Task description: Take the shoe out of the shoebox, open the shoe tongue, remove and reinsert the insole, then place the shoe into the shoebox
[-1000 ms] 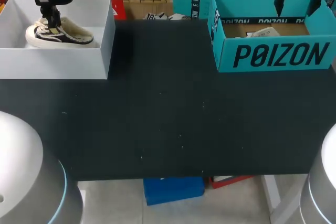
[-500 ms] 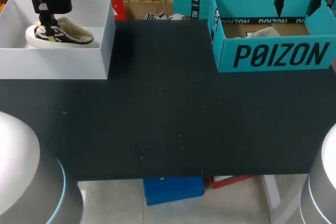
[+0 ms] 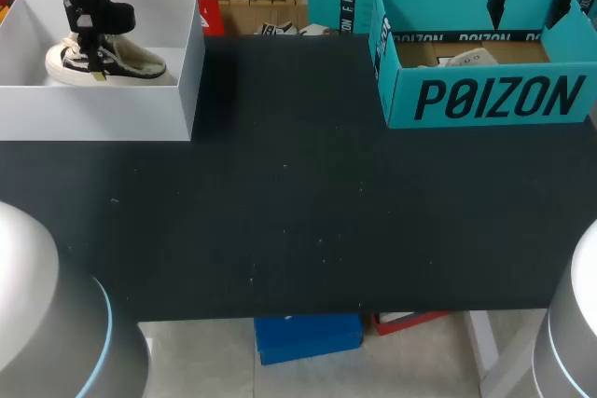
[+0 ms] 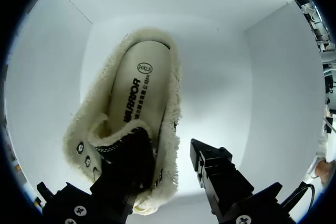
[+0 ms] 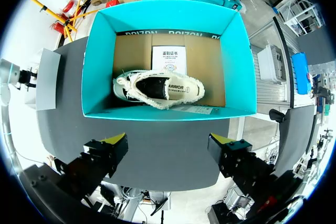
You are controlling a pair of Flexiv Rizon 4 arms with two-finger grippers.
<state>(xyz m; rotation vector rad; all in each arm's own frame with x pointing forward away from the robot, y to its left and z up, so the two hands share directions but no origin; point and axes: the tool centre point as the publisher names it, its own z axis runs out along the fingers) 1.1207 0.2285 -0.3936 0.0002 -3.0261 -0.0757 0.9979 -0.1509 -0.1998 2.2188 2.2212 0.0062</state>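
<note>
**Over the white shoebox, the left hand straddles the shoe's side**

At the bench's (image 3: pixel 298 212) far left corner stands the white shoebox (image 3: pixel 177 90), and the shoe (image 3: pixel 131 64) sits upright on its sole inside it. The left hand (image 3: pixel 91 55) is down in the box at the shoe, fingers spread. In the left wrist view, one finger lies over the dark tongue (image 4: pixel 134 142) within the fleece-lined opening; whether it presses on the tongue cannot be told. The other finger (image 4: pixel 210 163) is outside the shoe, just beside its fleecy edge with a gap of white box floor between. The cream insole (image 4: pixel 137 85) is in place and shows ahead of the tongue, toward the heel.

At the far right corner stands a teal shoebox (image 3: pixel 485 100), open at the top. A second shoe (image 5: pixel 160 90), pale with a fleece collar, lies on its cardboard floor, with a white printed sheet (image 5: pixel 169 59) beside it. The right hand (image 5: pixel 168 142) hangs above this box, its yellow-tipped fingers wide apart and holding nothing.
</note>
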